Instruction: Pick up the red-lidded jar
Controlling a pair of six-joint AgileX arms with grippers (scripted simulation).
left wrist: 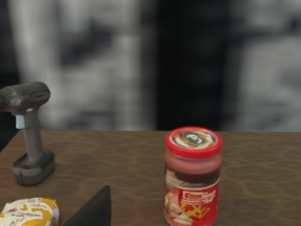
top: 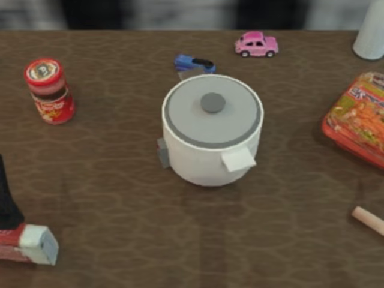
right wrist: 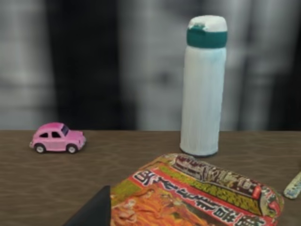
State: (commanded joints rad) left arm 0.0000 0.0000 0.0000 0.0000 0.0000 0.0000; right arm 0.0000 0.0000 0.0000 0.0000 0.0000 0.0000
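Filling the middle of the brown worktop [top: 120, 198] is a big white pot [top: 211, 135] with a grey lid. At the right edge lies a flat red-and-orange packet [top: 359, 119], and a pale bottle [right wrist: 203, 87] with a green collar stands upright at the far right corner. The red-lidded jar [top: 49, 90] stands upright at the far left, well apart from the pot. Smaller still are a pink toy car [top: 257, 44] and a blue stapler [top: 194, 63] beyond the pot. The left arm [top: 7, 198] sits at the near left edge; whether either pincer is apart or together cannot be told.
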